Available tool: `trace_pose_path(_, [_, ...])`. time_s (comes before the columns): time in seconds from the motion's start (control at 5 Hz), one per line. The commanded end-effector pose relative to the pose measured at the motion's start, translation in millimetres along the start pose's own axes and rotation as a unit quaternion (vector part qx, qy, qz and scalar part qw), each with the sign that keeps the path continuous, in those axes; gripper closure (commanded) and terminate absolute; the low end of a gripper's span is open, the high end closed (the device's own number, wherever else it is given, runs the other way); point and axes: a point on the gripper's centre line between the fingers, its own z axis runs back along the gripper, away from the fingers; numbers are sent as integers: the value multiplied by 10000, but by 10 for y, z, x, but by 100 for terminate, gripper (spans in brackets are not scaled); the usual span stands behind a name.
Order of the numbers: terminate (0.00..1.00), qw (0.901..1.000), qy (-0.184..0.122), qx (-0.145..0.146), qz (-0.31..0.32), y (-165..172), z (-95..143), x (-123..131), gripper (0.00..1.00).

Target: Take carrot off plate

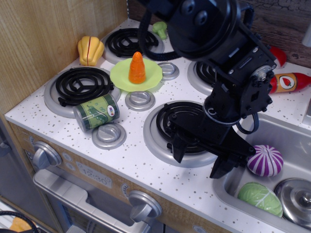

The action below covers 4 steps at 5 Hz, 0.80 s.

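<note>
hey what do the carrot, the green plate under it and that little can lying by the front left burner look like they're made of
The carrot looks like moulded orange plastic: smooth, slightly glossy, with ridged bands. The plate seems to be thin lime-green plastic, with flat uniform colour and a soft sheen. The can is probably also plastic or card, with a printed green pickle label and a greyish end; metal can't be ruled out from this view.

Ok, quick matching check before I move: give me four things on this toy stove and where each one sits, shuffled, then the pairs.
Things:
1. carrot
2. green can
3. purple cabbage
4. gripper

Places:
A. lying on its side beside the front-left burner
B. in the sink
C. standing upright on the plate
D. over the front-right burner, jaws apart

Pairs: 1-C, 2-A, 3-B, 4-D
</note>
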Motion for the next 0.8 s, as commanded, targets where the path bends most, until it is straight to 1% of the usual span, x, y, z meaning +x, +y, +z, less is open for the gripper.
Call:
trace_pose_path(0.0, [0,10000,0,0,0,0,0,0,0])
trace_pose_path(0.2, [0,9997,-141,176,-132,230,14,219,0])
trace_pose_path(0.4, [0,9981,-269,366,-424,615,109,517,0])
trace_pose_path(0.6, [0,9941,-387,770,-659,1031,265,881,0])
